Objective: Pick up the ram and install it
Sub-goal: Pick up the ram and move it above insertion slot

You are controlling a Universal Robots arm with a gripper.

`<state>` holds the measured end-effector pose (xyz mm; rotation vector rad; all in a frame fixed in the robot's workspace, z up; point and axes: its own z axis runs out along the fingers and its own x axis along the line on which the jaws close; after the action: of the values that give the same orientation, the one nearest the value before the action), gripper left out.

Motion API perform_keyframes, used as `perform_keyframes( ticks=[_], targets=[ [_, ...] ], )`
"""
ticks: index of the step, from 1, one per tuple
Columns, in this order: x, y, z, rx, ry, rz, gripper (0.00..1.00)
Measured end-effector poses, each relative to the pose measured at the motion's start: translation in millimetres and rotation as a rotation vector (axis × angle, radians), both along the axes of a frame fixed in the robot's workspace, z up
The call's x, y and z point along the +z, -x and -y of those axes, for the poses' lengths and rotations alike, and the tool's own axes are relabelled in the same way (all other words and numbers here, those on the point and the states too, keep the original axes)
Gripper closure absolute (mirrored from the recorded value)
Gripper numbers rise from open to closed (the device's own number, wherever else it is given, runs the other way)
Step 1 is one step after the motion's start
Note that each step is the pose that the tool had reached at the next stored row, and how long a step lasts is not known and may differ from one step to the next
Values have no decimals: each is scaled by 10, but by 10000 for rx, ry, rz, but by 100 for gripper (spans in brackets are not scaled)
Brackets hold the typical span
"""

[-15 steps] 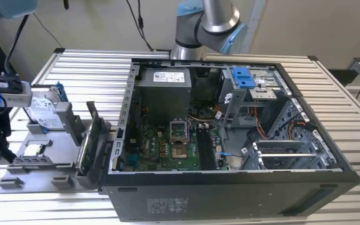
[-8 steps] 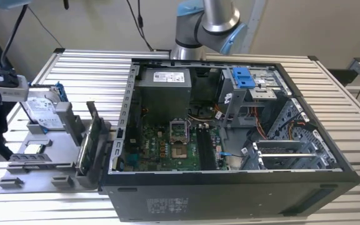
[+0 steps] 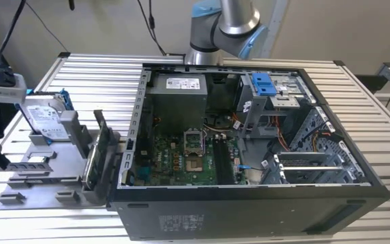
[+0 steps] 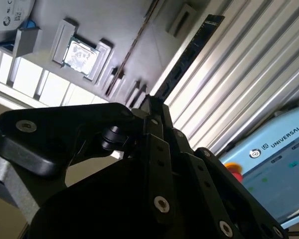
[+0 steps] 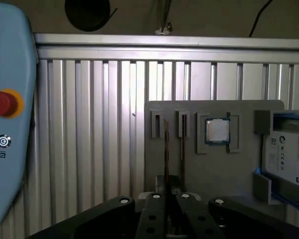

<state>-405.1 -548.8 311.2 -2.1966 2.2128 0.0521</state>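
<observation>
The black link-armed gripper [image 5: 170,195] sits low over a flat grey slotted tray [image 5: 239,174]. Its tip is at the near end of the ram [image 5: 165,149]. It has clamped the module.

The ram is a long, narrow, thin dark circuit module held in the gripper above the tray. In the first wrist view it appears edge-on, as a fine line with a coppery tint. In the second wrist view the ram [image 4: 189,55] shows its flat face: a dark strip with a row of small chips, running straight out from the gripper tip along the tray's border with the table. Its far end hangs free, clear of the small grey slot block [image 5: 156,124].

A second thin module [image 5: 183,149] stands parallel to the ram and just beside it. Next along the tray are a square silver processor [image 5: 217,131] in a raised frame, then a silver hard drive with blue brackets [image 5: 289,154].

The tray rests on a ribbed aluminium table [image 5: 89,139]. A pale blue teach pendant with a red button [image 5: 5,129] sits well apart from the tray.

In the exterior view the gripper hangs at the exterior view's left edge, by the tray's outer end. A green circuit card [image 3: 97,152] stands upright at the tray's other end, next to an open black computer case [image 3: 249,218]. The grey-and-blue arm [image 3: 230,25] rises beyond the case.
</observation>
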Motion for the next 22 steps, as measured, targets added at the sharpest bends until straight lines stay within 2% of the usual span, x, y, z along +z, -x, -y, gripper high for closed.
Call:
perform_keyframes(
  ticks=[22],
  targets=[
    [317,0,0,1,0,0,86]
  ],
)
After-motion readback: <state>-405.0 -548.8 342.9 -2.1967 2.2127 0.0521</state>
